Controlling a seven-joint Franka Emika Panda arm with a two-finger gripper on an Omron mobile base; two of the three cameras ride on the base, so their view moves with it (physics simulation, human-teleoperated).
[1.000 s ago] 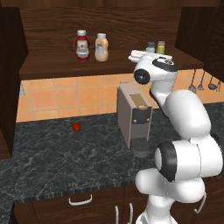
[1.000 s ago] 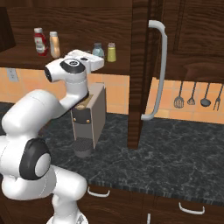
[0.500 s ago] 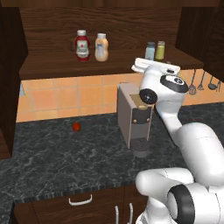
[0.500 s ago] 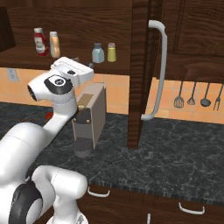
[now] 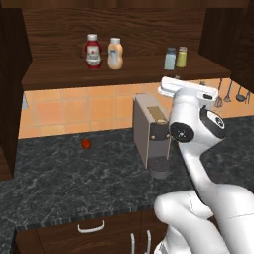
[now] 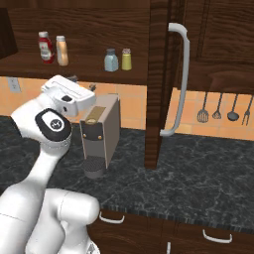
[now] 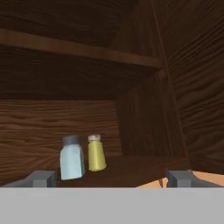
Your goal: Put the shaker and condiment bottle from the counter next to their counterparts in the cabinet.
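Observation:
On the cabinet (image 5: 59,75) shelf the pale blue shaker (image 5: 170,59) (image 6: 111,60) stands upright right beside the yellow-green shaker (image 5: 182,57) (image 6: 127,59). Further left on the same shelf, the peach-orange condiment bottle (image 5: 115,53) (image 6: 62,50) stands next to the red bottle (image 5: 92,51) (image 6: 45,47). My gripper (image 5: 189,81) (image 6: 82,82) hangs open and empty just below and in front of the shelf edge. In the hand view the shaker (image 7: 72,158) and its yellow-green counterpart (image 7: 96,153) stand ahead, beyond my wide-apart gripper (image 7: 111,179).
A grey coffee machine (image 5: 153,134) (image 6: 100,134) stands on the dark stone counter (image 5: 74,173) under my hand. A small red object (image 5: 86,144) lies by the tiled wall. An open cabinet door (image 6: 158,84) with a long handle stands to the right, with utensils (image 6: 218,109) hanging beyond it.
My hand has drawn back and down from the shelf, away from the two shakers. The shakers and bottles have stayed put.

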